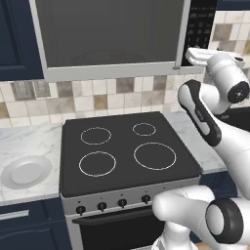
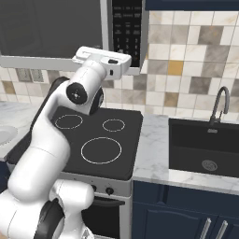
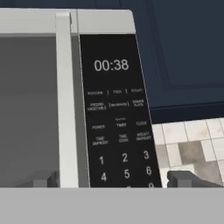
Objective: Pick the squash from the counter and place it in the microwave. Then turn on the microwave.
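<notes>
The microwave [image 1: 112, 34] hangs above the stove with its dark glass door shut. Its black keypad strip [image 3: 116, 113] faces the hand camera at close range, and the display reads 00:38. My gripper [image 3: 113, 180] is open in front of the lower keypad, one fingertip [image 3: 43, 179] before the door edge and the other past the microwave's right side. Nothing is between them. My white hand [image 1: 197, 55] is raised level with the microwave's lower right corner [image 2: 133, 65]. The squash is out of view. The marble counter [image 1: 29, 141] flanks the stove.
A black stovetop [image 1: 127, 151] with white rings lies below the microwave, with oven knobs [image 1: 112, 205] along its front. A white plate [image 1: 24, 172] rests on the left counter. A dark sink [image 2: 203, 147] with a faucet [image 2: 219, 105] is set in the right counter. Navy cabinets sit beside the microwave.
</notes>
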### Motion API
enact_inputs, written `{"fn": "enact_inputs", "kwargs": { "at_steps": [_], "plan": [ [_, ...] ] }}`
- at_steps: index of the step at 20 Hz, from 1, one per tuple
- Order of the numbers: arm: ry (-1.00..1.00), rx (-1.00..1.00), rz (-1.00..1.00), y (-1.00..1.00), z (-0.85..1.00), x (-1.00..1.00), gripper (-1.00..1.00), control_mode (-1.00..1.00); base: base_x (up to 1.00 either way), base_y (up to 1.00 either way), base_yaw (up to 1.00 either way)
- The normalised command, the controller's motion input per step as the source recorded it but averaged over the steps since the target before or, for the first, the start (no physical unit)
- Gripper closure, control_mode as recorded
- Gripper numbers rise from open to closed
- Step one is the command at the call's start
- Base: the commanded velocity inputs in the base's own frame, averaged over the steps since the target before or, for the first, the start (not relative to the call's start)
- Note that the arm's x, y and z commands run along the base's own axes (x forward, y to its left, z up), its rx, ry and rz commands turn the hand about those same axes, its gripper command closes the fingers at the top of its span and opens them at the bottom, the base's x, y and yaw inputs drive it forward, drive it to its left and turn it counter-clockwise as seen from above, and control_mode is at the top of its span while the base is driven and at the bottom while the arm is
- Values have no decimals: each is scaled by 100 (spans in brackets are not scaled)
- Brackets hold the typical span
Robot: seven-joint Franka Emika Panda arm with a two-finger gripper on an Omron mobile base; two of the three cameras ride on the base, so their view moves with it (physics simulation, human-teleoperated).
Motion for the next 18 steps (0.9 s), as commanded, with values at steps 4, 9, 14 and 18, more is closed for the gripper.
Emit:
{"fn": "enact_inputs", "kwargs": {
  "at_steps": [4, 9, 14, 18],
  "plan": [
    [4, -1, 0, -19, 0, -49, -100, -100, 0, 0, 0],
    [7, -4, 0, -3, 0, -38, -100, -100, 0, 0, 0],
    [12, -1, 0, 0, 0, -31, -100, -100, 0, 0, 0],
    [9, -1, 0, 0, 0, -28, -100, -100, 0, 0, 0]
  ]
}}
